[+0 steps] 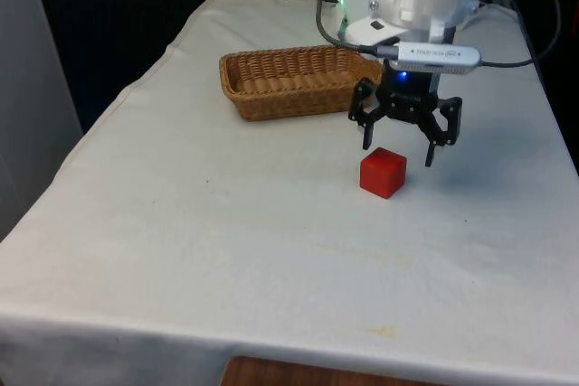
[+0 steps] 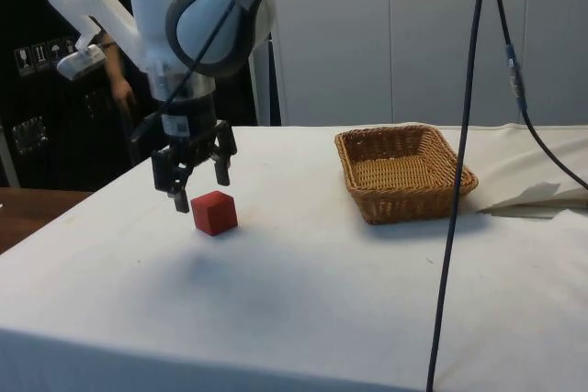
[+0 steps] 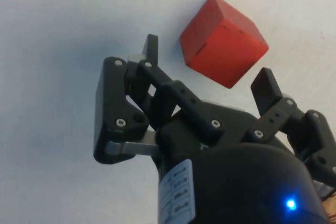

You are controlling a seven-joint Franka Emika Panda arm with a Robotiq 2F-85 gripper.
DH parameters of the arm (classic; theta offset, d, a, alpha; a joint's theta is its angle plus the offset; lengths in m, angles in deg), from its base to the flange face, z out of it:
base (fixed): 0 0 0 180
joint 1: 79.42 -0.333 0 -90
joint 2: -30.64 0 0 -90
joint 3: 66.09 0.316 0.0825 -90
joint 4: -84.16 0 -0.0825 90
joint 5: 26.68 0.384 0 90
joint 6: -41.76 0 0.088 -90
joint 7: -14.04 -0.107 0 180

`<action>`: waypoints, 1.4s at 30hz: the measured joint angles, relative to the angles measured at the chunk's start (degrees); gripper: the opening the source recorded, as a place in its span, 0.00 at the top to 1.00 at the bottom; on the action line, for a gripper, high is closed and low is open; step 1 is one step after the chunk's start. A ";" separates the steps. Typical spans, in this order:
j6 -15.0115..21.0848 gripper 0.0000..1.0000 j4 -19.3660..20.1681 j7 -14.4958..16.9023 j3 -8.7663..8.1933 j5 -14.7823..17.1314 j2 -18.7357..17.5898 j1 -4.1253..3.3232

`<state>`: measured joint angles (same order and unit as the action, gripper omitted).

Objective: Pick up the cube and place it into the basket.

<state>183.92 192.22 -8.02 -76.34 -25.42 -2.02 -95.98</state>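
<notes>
1. Step in hand (my reading): approach before the grasp. The gripper [image 1: 399, 155] hangs just above the cloth with its fingers spread apart and nothing between them. The cube [image 1: 383, 172] rests on the table [image 1: 181, 250], untouched.

2. Position: in the front view the cube sits at about 7 o'clock from the gripper's midpoint, just below it. In the side view the cube [image 2: 214, 212] lies at about 4 o'clock from the gripper [image 2: 197, 186]. The fingers are not yet astride it.

3. To do it well: centre the open jaws over the cube first, then descend. In the wrist view the cube [image 3: 223, 41] looks rotated relative to the line between the fingertips [image 3: 266, 86], so a small wrist turn would put flat faces, not edges, against the pads (a corner grip would likely slip or twist).

4. Close only once the fingers reach the cube's mid-height, and stop short of the cloth to avoid dragging it.

5. Basket [image 1: 294, 81]: at about 10 o'clock from the cube in the front view, well apart. The lift must clear its rim.

6. Materials: the cube is red, matte and sharp-edged, and looks rigid, with a faint seam on one face. The basket is woven tan wicker, rectangular, shallow and open-topped. The cloth is white, soft and slightly creased.
</notes>
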 measured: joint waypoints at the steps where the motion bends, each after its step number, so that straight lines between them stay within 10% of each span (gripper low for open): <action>1: 0.00 0.00 0.00 -0.17 -0.06 0.00 -0.11 0.00; 17: 1.43 0.00 -1.09 -3.32 -0.17 0.00 -3.27 0.06; 25: 1.43 0.97 -1.32 -3.50 -0.23 0.00 -3.38 0.06; 42: 0.80 0.97 -1.03 -3.32 -0.29 -0.17 -2.64 0.06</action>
<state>184.72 191.19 -11.35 -76.63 -25.59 -4.65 -95.92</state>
